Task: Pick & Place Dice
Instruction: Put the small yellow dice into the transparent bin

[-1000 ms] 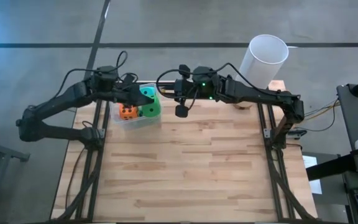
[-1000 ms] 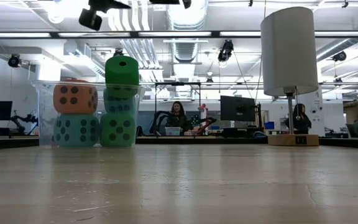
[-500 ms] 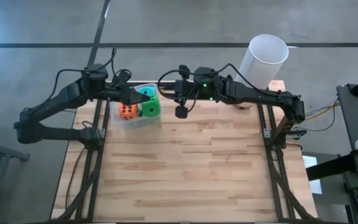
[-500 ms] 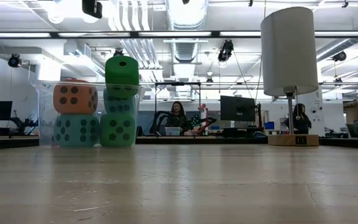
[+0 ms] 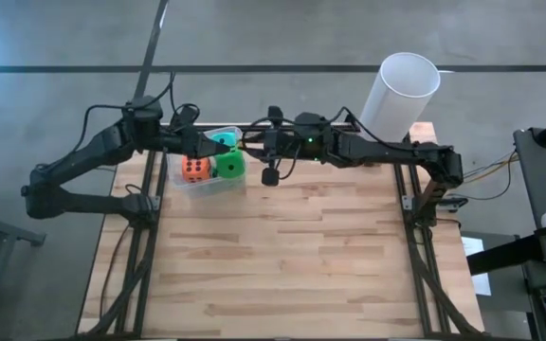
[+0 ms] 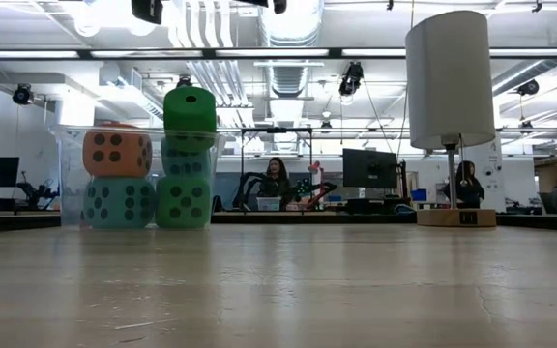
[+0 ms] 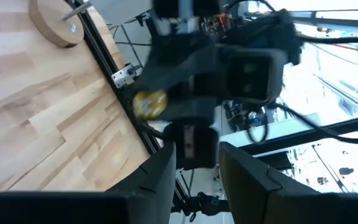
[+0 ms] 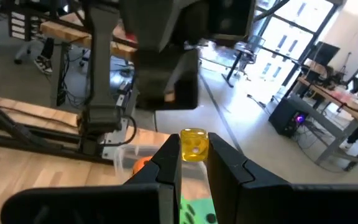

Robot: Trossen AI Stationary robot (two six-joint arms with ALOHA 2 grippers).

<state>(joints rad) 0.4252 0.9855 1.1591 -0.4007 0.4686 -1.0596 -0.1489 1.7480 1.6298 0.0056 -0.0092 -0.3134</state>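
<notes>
Two dark, matte-black jointed arms with slim tube links and boxy joint housings. Loose black cables loop above each wrist, at 12 o'clock of the housings. A small green light glows on the right arm's wrist block. Each arm ends in a black two-finger gripper, the left gripper [image 7: 196,171] and the right gripper [image 8: 194,167], with flat, angular finger plates.

I see a worktop [image 5: 301,256] of pale wooden planks, butcher-block style, with a soft satin sheen in the low view. The dice [image 6: 117,151] look like matt, soft foam. The tub [image 5: 218,182] holding them is clear, glossy plastic. The white cylinder [image 6: 450,79] looks smooth and matt. My right gripper [image 8: 194,163] pinches a yellow die [image 8: 194,145] of glossy, translucent plastic; its fingers [image 8: 166,165] are dark, matt plastic.
</notes>
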